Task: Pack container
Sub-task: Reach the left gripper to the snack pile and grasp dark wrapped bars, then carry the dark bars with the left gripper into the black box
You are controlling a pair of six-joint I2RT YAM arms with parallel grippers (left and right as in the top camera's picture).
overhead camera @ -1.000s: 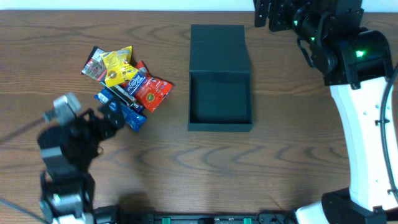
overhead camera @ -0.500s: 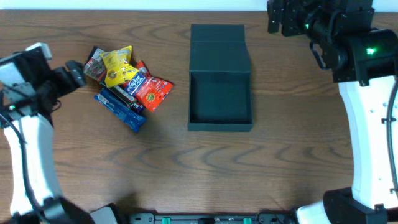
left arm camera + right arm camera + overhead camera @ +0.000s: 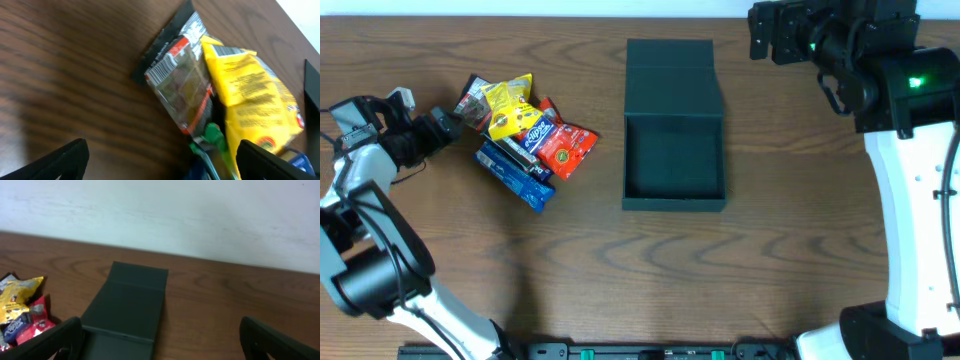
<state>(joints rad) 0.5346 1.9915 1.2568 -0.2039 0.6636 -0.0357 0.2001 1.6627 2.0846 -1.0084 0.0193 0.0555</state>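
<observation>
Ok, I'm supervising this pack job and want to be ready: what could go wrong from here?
The yellow packet overlaps the clear packet in a heap, so the open left gripper may pinch two at once or drag the pile.
The packets lie flat on the table; the fingers might scrape wood or slip off the film.
The container has shallow walls, so a packet released near a wall may land outside.
</observation>
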